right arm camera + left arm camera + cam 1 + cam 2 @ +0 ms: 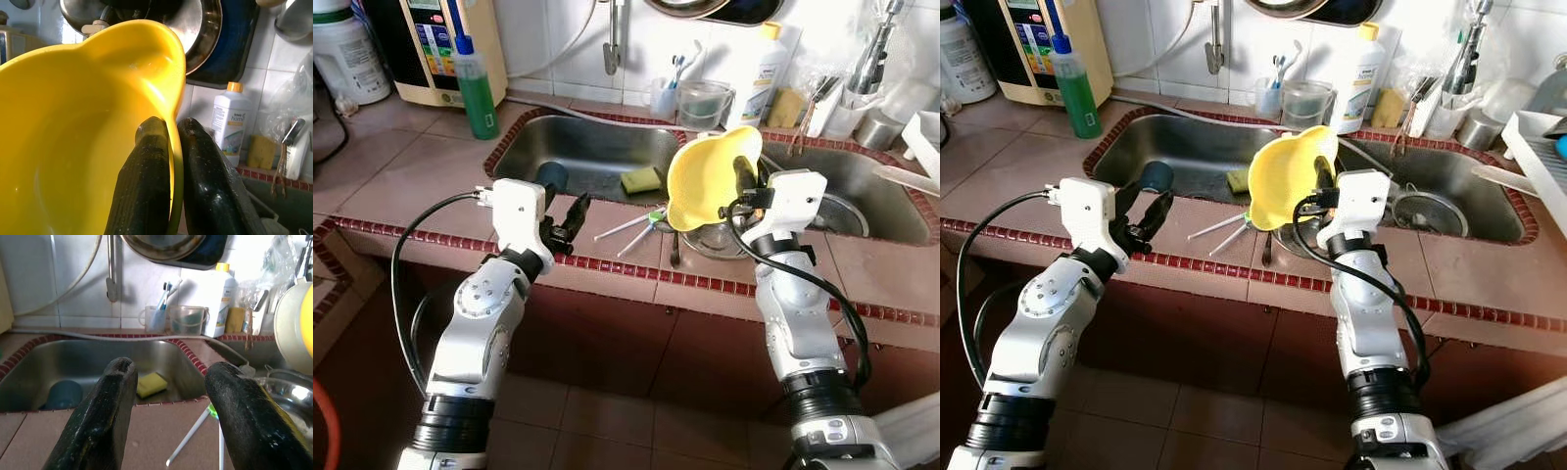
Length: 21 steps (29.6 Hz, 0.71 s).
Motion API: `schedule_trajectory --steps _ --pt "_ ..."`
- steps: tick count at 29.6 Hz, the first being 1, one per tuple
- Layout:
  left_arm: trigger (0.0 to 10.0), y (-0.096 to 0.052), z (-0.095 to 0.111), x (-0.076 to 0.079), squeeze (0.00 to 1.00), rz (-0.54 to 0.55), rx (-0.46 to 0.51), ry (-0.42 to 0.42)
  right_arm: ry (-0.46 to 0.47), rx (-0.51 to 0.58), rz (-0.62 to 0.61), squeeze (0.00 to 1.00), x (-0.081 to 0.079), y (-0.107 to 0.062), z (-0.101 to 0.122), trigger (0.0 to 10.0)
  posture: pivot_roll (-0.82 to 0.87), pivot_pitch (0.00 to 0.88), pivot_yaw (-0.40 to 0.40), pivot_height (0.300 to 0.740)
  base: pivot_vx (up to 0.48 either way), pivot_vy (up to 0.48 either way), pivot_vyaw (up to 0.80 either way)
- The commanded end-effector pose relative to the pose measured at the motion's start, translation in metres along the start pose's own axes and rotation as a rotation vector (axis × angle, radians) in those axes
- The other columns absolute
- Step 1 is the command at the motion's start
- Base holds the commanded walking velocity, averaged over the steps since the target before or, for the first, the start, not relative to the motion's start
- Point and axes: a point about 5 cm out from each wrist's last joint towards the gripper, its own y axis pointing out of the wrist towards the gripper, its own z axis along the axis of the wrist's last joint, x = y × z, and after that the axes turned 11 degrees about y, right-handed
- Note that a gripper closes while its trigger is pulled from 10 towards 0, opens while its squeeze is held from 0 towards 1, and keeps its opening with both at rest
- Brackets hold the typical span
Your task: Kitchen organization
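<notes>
The right tool (172, 147) pinched the rim of a yellow plastic bowl (710, 186), raised above what looked like a steel bowl on the tiled tabletop (431, 181). The left tool (168, 396) hovered open, empty, before the steel sink (597, 147).

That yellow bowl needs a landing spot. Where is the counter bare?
Bare tile lies left of the left sink, in front of the green bottle. The strip between the sinks is crowded: joined white sticks, metal bowl, under the right gripper's yellow bowl.
</notes>
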Motion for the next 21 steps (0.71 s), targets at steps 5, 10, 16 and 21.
schedule_trajectory --steps 5,10,16,21 --pt "10.0 0.0018 0.0009 0.0014 0.0 -0.008 -0.003 0.007 -0.018 0.046 0.028 0.0 -0.0032 0.0033 0.0096 10.0 -0.07 0.0 -0.048 0.74 0.315 0.0 0.0" --pt "10.0 0.0015 0.0012 0.0016 0.0 -0.009 -0.003 0.006 -0.018 0.038 0.024 0.0 -0.0017 0.0006 0.0076 10.0 -0.07 0.0 -0.049 0.74 0.313 0.0 0.0" --pt "10.0 0.0017 0.0015 0.0013 0.0 -0.01 -0.004 0.007 -0.02 0.038 0.025 0.0 -0.0012 0.0007 0.0079 10.0 -0.07 0.0 -0.049 0.74 0.314 0.0 0.0" --pt "10.0 0.0025 0.0022 0.0014 0.0 -0.012 -0.001 0.005 -0.021 0.039 0.024 0.0 -0.0007 0.0017 0.0086 10.0 -0.07 0.0 -0.048 0.74 0.313 0.0 0.0"
